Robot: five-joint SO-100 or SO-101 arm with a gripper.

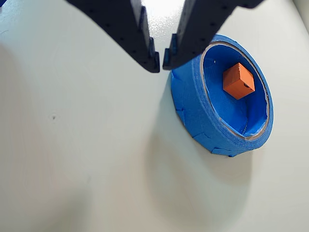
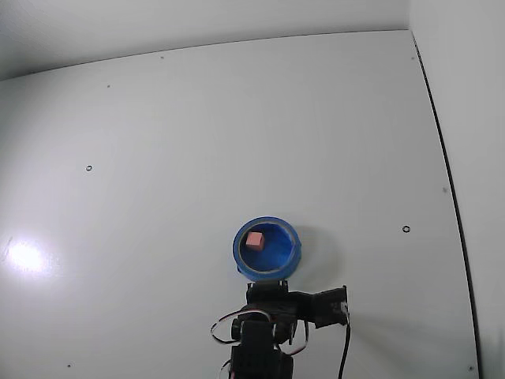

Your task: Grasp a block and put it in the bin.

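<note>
Tool: black two-finger tool (image 1: 161,62), entering the wrist view from the top edge; its fingertips stand nearly together with only a thin slit between them, and nothing is held in that slit.
Tool position: in the wrist view the tips hang just beside the outer wall of the bin, on its left, above bare tabletop; in the fixed view the tool (image 2: 267,286) sits at the near edge of the bin, on top of the dark arm.
Bin: round bright blue bowl-like bin with a thick rim (image 1: 193,116), resting flat on the surface; also clear in the fixed view (image 2: 292,254).
Block: small orange-pink cube with a dark mark on one face, lying inside the bin on its floor, tilted so a corner points up; the fixed view shows it (image 2: 254,241) toward the bin's left inner side.
Tabletop: plain white, matte tabletop (image 2: 158,142), with a few small dark marks and a glare spot at the left.
Progress: the block is already in the bin and free of the tool, so the placing looks done.
Remaining: as a judgement, only pulling the arm back clear of the bin.
</note>
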